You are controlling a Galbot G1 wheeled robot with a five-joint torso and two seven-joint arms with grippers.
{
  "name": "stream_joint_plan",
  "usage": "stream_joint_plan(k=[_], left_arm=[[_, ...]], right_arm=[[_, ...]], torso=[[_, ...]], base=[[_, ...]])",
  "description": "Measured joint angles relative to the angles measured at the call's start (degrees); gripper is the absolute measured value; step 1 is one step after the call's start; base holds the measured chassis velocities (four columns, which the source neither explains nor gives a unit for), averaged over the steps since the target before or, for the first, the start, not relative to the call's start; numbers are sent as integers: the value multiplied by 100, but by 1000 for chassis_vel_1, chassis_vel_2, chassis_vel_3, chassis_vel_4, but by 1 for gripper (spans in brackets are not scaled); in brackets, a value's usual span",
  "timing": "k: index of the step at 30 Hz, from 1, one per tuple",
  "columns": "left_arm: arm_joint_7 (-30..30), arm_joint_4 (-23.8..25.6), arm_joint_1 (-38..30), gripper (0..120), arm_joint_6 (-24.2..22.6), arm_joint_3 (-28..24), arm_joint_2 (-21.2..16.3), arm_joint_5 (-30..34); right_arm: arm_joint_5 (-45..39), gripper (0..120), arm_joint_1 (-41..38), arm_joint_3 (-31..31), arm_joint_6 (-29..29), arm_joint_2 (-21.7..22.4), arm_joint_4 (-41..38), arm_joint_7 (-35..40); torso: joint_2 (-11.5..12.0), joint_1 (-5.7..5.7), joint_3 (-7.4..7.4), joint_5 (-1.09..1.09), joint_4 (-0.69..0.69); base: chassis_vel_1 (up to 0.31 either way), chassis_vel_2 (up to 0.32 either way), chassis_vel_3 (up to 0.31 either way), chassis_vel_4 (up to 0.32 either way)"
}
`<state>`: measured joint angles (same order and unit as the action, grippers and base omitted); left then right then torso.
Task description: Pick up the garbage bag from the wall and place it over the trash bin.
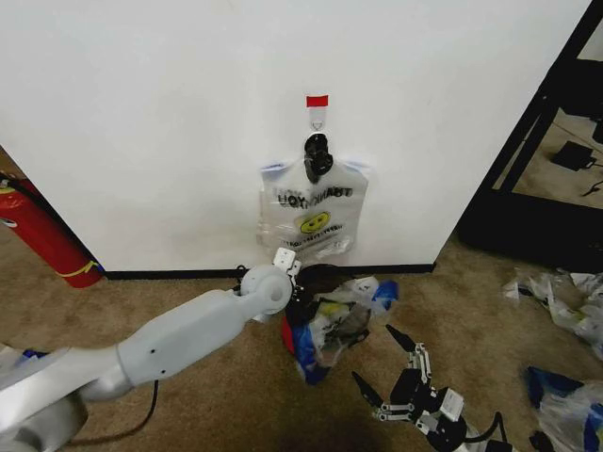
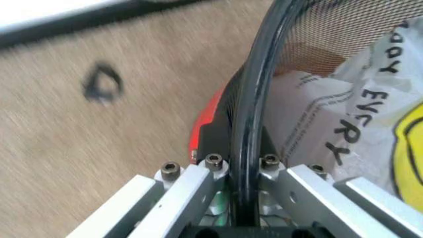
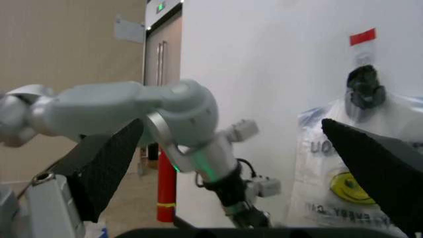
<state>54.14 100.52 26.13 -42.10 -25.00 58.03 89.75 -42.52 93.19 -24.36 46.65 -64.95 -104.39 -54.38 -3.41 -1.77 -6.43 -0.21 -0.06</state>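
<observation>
With a garbage bag (image 1: 332,325) already draped in the trash bin (image 2: 310,29), the left gripper (image 2: 243,171) clamps its rim while the right gripper (image 1: 388,363) hangs spread, bag's edges still unseated.

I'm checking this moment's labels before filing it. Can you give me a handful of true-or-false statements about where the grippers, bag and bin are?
1. The left gripper has its fingers closed on the trash bin rim. True.
2. The garbage bag hangs alone on the wall hook. False: it lies in and over the bin on the floor; a clipped bundle of bags hangs from the hook.
3. The right gripper is open, holding nothing. True.
4. The fire extinguisher stands on the robot's right. False: it stands at the left, by the wall.
5. The right gripper is touching the bin. False: it sits apart, nearer the robot.
</observation>
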Motion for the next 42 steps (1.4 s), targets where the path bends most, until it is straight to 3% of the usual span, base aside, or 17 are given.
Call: stream_joint_plan(k=[3, 6, 9, 13, 14, 16, 17, 18, 22, 27, 33, 42], left_arm=[[466, 579, 957, 0, -1, 1119, -41, 287], [570, 1014, 2021, 0, 79, 2106, -63, 341], [573, 1159, 2395, 0, 132, 2370, -51, 341], [565, 1206, 2497, 0, 180, 2453, -35, 308], [626, 1299, 2551, 0, 282, 2562, 21, 184], [647, 1413, 2662, 0, 391, 2758, 139, 9], [639, 1512, 2907, 0, 532, 3050, 372, -253], [611, 1525, 3042, 0, 586, 3163, 503, -373], [313, 1412, 3445, 0, 687, 3382, 1026, -1003], [149, 1247, 3739, 0, 764, 3303, 1379, -1490], [88, 1227, 3854, 0, 730, 3150, 1457, -1807], [-65, 1177, 4159, 0, 850, 3053, 1468, -2898]], right_arm=[[-7, 100, -33, 52, 14, 10, 55, -45], [-82, 100, -152, 73, 15, 80, 170, -41], [-140, 100, -238, 51, 16, 130, 220, -11], [-162, 100, -260, 42, 15, 148, 240, 20], [-170, 100, -289, 2, -21, 187, 221, 330], [-203, 100, -360, -96, -65, 275, 189, 670], [-254, 100, -448, -168, -101, 347, 125, 934], [-266, 100, -467, -178, -128, 370, 109, 1026], [-321, 100, -519, -223, -169, 442, 88, 1146], [-398, 100, -485, -259, -181, 541, 103, 1170], [-446, 100, -439, -278, -173, 569, 134, 1162], [-443, 100, -533, -219, -117, 545, 353, 1091]], torso=[[0, 0, 1, 0, -5], [-1, 0, 0, -1, 2], [-1, 1, 1, -1, 6], [-1, 0, 1, 1, -5], [0, 0, -1, 7, -12], [-1, -1, -1, 1, -10], [-3, 2, 4, -1, 0], [-2, 1, 2, 1, 1], [-1, 0, 1, 0, -3], [-1, 0, 0, 1, -4], [-1, 0, 0, 1, -4], [-1, 1, 1, 1, -3]], base=[[0, 0, 0, 0], [0, 0, 0, 0], [0, 0, 0, 0], [0, 0, 0, 0], [0, 0, 0, 0], [0, 0, 0, 0], [0, 0, 0, 0], [0, 0, 0, 0], [0, 0, 0, 0], [0, 0, 0, 0], [0, 0, 0, 0], [0, 0, 0, 0]])
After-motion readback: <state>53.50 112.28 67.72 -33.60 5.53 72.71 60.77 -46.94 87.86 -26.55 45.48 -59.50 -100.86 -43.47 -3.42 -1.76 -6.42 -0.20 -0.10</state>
